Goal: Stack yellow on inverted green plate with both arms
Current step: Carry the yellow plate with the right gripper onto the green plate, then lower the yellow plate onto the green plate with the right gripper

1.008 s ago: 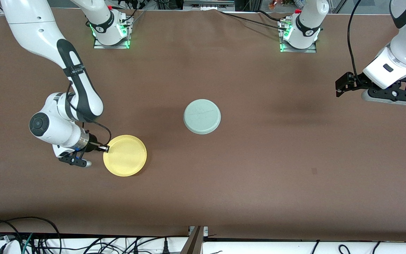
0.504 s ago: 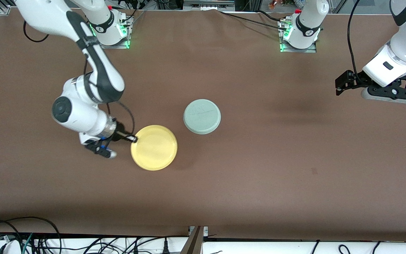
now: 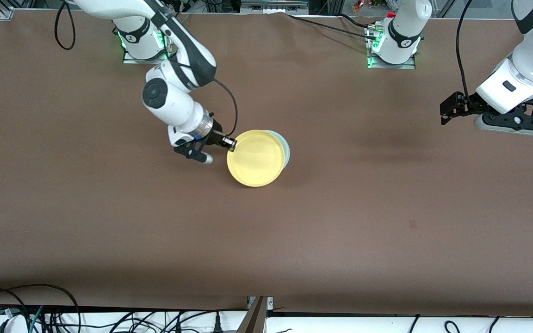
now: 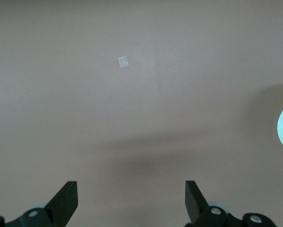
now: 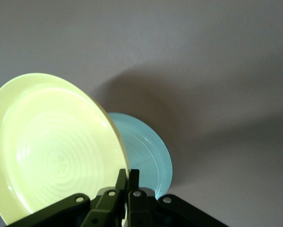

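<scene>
The right gripper (image 3: 230, 144) holds the yellow plate (image 3: 253, 158) by its rim over the green plate (image 3: 285, 149); the left gripper (image 3: 447, 113) waits with fingers wide.

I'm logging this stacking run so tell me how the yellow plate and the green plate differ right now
The yellow plate is pinched at its rim by the right gripper and carried in the air; the green plate lies on the table, ungripped. The yellow one shows fully, its hollow side up, and hides most of the green one beneath it. Both are round, shallow and look about equally wide.
</scene>
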Robot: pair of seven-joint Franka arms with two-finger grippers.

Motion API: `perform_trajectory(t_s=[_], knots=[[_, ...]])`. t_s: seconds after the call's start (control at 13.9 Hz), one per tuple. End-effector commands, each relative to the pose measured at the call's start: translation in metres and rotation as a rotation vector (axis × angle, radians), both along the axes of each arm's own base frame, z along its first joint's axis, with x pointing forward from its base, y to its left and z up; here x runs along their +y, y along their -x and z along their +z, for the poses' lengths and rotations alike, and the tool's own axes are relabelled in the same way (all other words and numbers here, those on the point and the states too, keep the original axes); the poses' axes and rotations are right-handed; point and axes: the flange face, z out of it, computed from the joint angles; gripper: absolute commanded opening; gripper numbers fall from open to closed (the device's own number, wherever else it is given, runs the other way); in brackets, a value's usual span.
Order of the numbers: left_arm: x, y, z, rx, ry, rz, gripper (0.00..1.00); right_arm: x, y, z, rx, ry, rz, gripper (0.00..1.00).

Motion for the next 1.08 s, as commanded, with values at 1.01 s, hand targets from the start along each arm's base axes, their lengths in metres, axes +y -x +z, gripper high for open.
perform_trajectory(t_s=[1.01], knots=[[0.003,0.005,0.009,0.013,-0.022,-0.008,1.0,0.03,0.049,-0.077,-0.031,-0.023,-0.013,0.0]])
